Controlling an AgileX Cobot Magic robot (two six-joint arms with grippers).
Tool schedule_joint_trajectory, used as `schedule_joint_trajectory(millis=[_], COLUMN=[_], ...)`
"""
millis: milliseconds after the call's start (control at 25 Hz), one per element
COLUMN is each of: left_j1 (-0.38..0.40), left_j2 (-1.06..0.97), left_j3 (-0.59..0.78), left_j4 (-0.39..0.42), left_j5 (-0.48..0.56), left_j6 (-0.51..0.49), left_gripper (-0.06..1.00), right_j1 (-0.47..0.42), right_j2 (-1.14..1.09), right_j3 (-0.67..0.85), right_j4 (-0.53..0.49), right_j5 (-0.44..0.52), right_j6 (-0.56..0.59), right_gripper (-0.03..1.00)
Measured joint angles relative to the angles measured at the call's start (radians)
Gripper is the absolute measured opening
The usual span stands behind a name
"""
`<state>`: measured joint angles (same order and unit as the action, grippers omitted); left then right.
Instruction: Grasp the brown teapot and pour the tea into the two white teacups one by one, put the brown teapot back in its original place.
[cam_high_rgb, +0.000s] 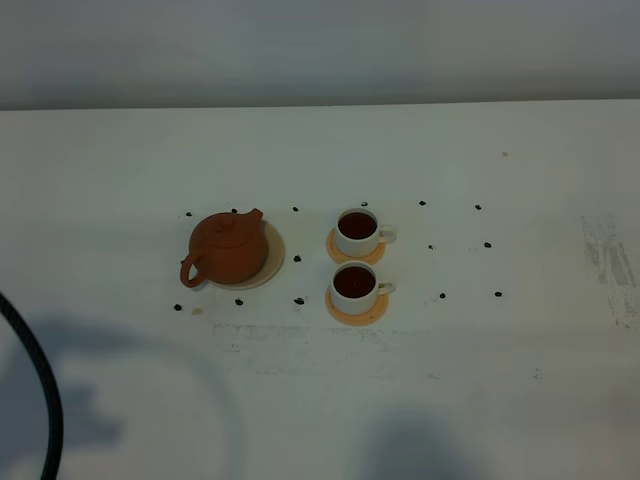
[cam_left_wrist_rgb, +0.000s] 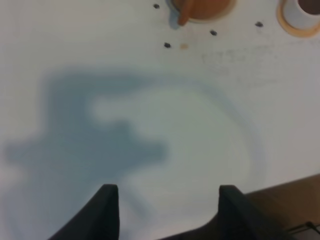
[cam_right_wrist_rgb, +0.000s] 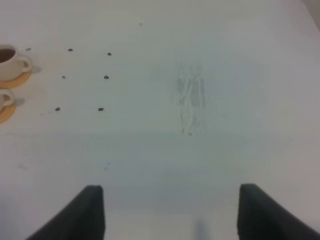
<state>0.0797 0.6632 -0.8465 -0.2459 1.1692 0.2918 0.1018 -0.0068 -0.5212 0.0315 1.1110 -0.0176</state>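
While only its handle and part of its body show in the left wrist view, brown teapot (cam_high_rgb: 229, 249) sits on beige saucer (cam_high_rgb: 272, 262) | white teacups (cam_high_rgb: 357, 231) (cam_high_rgb: 355, 287) hold dark tea on orange coasters (cam_high_rgb: 372, 312) | left gripper (cam_left_wrist_rgb: 164, 192) and right gripper (cam_right_wrist_rgb: 170, 192) spread, empty above tabletop (cam_high_rgb: 500, 380).

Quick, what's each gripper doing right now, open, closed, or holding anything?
Left gripper: open, holding nothing, above the bare white table.
Right gripper: open, holding nothing, also over bare table.
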Motion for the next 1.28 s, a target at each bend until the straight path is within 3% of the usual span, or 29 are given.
schedule_joint_trajectory(millis=[320, 560, 680, 1280], left_j1=[0.000, 0.000, 0.000, -0.022], left_j2=[-0.135, -0.342, -0.404, -0.585], left_j3=[0.038, 0.235, 0.288, 0.341], left_j4=[-0.003, 0.010, 0.013, 0.091], left_j5=[0.014, -0.086, -0.089, -0.103], left_j6=[-0.019, -0.051, -0.055, -0.105], left_gripper=[0.43, 0.43, 0.43, 0.43], right_j1=[0.000, 0.000, 0.000, 0.000], right_j2=[0.000, 0.000, 0.000, 0.000], right_j3=[0.000, 0.000, 0.000, 0.000], right_j4=[0.000, 0.000, 0.000, 0.000], right_j5=[0.000, 0.000, 0.000, 0.000], right_j6=[0.000, 0.000, 0.000, 0.000], right_gripper=[0.54, 0.54, 0.54, 0.54])
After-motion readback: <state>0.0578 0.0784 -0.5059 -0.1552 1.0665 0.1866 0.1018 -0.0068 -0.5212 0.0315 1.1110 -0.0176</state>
